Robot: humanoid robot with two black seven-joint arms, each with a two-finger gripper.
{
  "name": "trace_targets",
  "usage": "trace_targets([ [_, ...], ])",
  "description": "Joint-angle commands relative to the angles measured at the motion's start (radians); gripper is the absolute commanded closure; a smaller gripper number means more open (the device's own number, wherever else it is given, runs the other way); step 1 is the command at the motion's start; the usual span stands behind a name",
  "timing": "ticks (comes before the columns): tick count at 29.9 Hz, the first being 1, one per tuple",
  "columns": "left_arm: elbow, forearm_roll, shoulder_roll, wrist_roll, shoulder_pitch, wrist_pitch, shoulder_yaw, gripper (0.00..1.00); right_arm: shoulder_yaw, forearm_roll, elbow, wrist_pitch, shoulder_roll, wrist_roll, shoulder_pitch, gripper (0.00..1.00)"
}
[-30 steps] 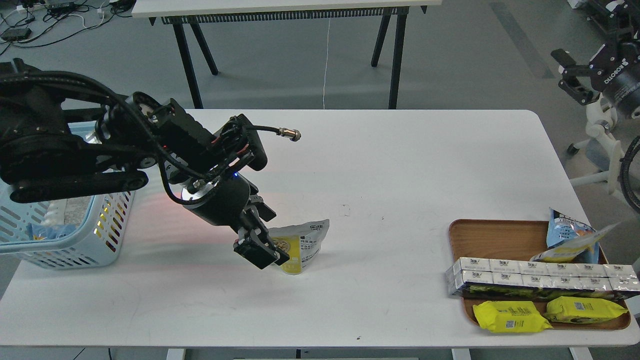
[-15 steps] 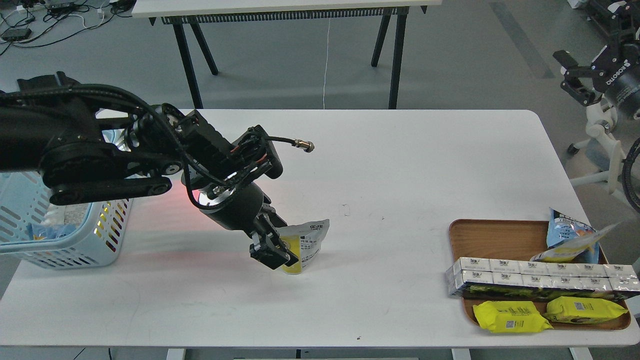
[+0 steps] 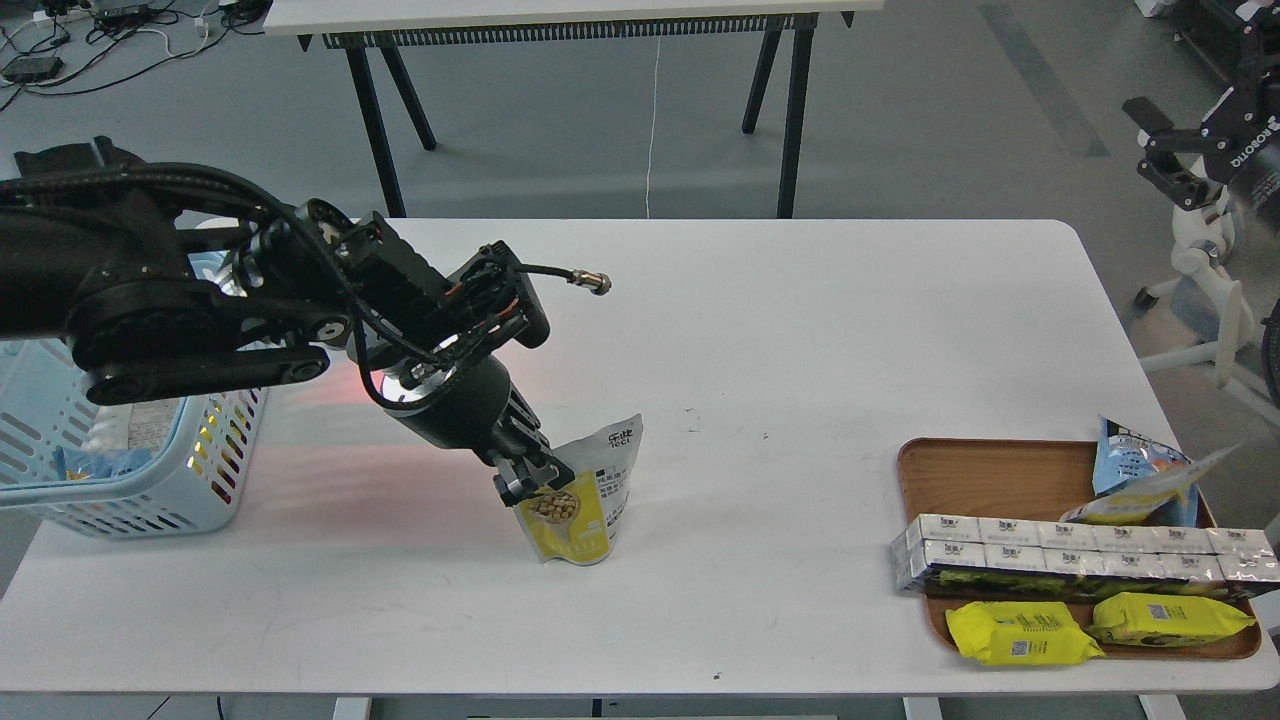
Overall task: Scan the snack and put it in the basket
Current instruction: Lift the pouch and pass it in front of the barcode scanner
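The snack (image 3: 585, 500) stands upright near the middle of the white counter (image 3: 800, 350), its white top leaning a little to the right. The jaws of the left gripper (image 3: 528, 478) are pinching its upper left edge. The basket (image 3: 150, 490) sits at the counter's left edge, well apart from the pouch.

— Inspector: What is obscured on the left side?

— Assistant: The light blue slotted plastic basket (image 3: 150, 480) is cut off by the frame's left edge, and the black left arm (image 3: 180, 300) covers its upper rim. Its contents are too small to identify.

— Inspector: And at the white-and-yellow stand-up nut pouch (image 3: 585, 500)?

— Assistant: The left gripper (image 3: 525, 480) overlaps its left edge; the jaws are closed on it.
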Motion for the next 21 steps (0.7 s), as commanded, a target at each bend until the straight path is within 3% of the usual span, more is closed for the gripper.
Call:
trace_targets([
  [1,0.0,-0.002,0.023,0.0,-0.001,0.0,-0.001,1.0,-0.002,0.0,0.001,0.0,-0.003,0.0,0.0,0.01],
  [7,-0.005,0.0,0.122,0.0,-0.025,0.0,-0.012,1.0,0.002,0.002,0.001,0.0,-0.015,0.0,0.0,0.01],
  [13,-0.037,0.007,0.312,0.0,-0.185,0.0,-0.014,1.0,0.009,0.002,0.004,0.0,-0.015,0.0,0.002,0.01],
  [21,-0.034,0.087,0.457,0.0,-0.213,0.004,-0.017,1.0,0.011,0.002,0.026,0.0,-0.013,0.0,0.005,0.01],
])
